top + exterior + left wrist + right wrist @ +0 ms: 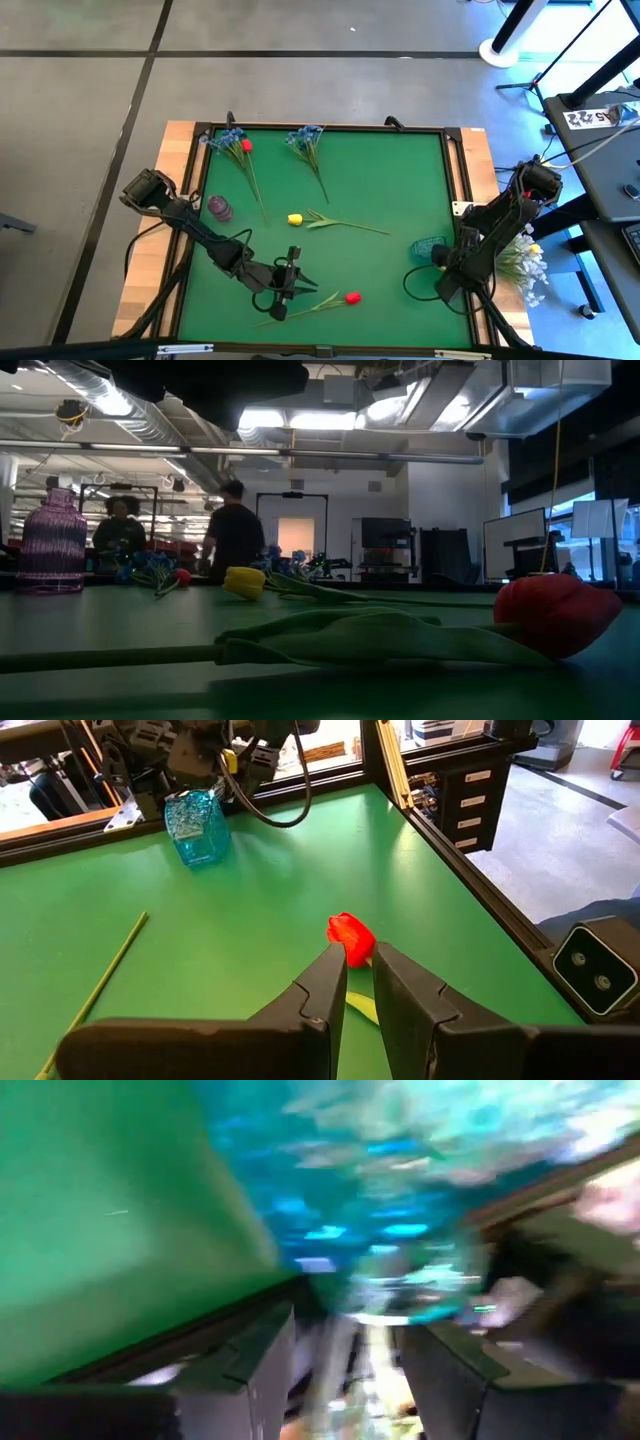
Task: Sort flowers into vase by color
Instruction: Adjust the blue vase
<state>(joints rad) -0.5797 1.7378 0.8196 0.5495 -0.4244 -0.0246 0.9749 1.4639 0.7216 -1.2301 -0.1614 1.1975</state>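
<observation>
The left gripper (289, 283) hung well above the green mat (380, 180) at about six o'clock, above the stalk of the red tulip (352, 297), whose bud lay just toward three o'clock from it. Its fingers (325, 982) stood a narrow gap apart with nothing between them, the bud showing just beyond their tips, a placing that looked meant for closing on the stalk rather than the soft bud. The right gripper (440, 256) sat at about four o'clock against the blue glass vase (428, 247), probably to steady or carry it, with white sprigs (522, 255) lying off the mat beside that arm; whether its fingers were closed on the glass I could not tell. The yellow tulip (295, 218) lay near the centre, and two blue sprigs (228, 140) (305, 137), one with a small red bud (246, 145), lay at eleven and twelve o'clock. The purple vase (219, 208) stood at nine o'clock, empty as far as could be seen, so the sorting seemed barely begun.
</observation>
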